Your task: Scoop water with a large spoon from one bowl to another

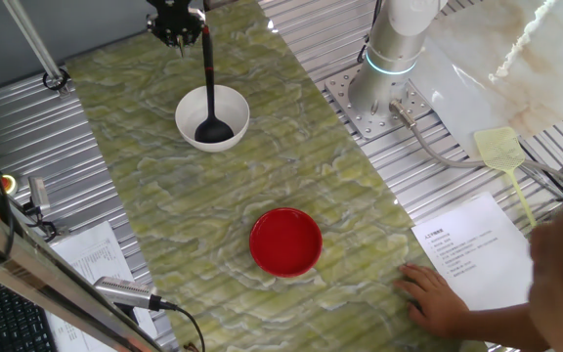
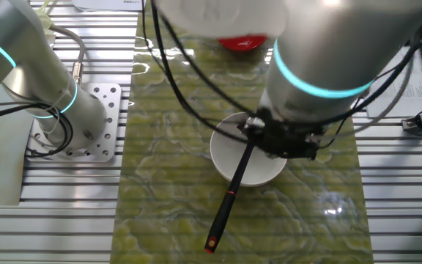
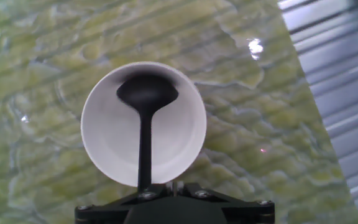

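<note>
Black ladle with a long thin straight handle and round deep scoop [image 1: 208, 83] standing nearly upright at upper left of one fixed view, scoop resting down inside the round plain white bowl [image 1: 233, 132]. In the hand view, scoop [image 3: 146, 93] sitting toward the upper part of the white bowl [image 3: 185, 134], handle running straight down to the gripper [image 3: 145, 196] at the bottom edge. Gripper beside the handle, not holding it; in the other fixed view the free end of the ladle [image 2: 222, 213], with a red band and tip, sticking out past the gripper [image 2: 249, 136] toward lower left. Water not discernible in either bowl: white interior looks plain, no clear sheen. Round bright red glossy bowl [image 1: 285, 242] well apart, lower centre of one fixed view, only a sliver [image 2: 242, 42] at the top of the other. Ladle resting unheld in the white bowl, neither dipping nor tipping out; impossible to say how much is transferred. Green marbled table [image 1: 145, 196] beneath both bowls. Person's bare hand [image 1: 438, 298] resting on the table at lower right, near a printed paper sheet [image 1: 472, 244].
</note>
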Controlling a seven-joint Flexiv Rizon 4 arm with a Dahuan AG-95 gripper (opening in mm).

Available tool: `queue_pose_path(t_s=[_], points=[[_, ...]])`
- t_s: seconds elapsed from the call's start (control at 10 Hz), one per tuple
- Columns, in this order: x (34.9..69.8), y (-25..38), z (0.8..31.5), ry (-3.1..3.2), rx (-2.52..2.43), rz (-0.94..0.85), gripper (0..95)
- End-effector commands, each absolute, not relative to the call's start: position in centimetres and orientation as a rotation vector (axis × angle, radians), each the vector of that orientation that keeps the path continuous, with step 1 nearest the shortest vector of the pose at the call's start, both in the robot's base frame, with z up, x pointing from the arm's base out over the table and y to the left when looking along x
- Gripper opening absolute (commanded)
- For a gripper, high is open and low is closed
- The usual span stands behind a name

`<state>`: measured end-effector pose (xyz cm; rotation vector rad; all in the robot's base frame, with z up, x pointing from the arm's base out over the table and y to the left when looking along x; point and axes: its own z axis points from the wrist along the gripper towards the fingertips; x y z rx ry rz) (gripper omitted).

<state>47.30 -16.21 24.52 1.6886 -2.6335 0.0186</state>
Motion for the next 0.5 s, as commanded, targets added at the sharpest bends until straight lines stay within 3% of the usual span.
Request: queue_pose_path(t_s=[0.1,0.5], points=[[48.1,-15.1,25.9,-2.801,1.401,0.022,0.0],[49.9,-13.6,26.3,-2.997,0.960,-0.030,0.0]])
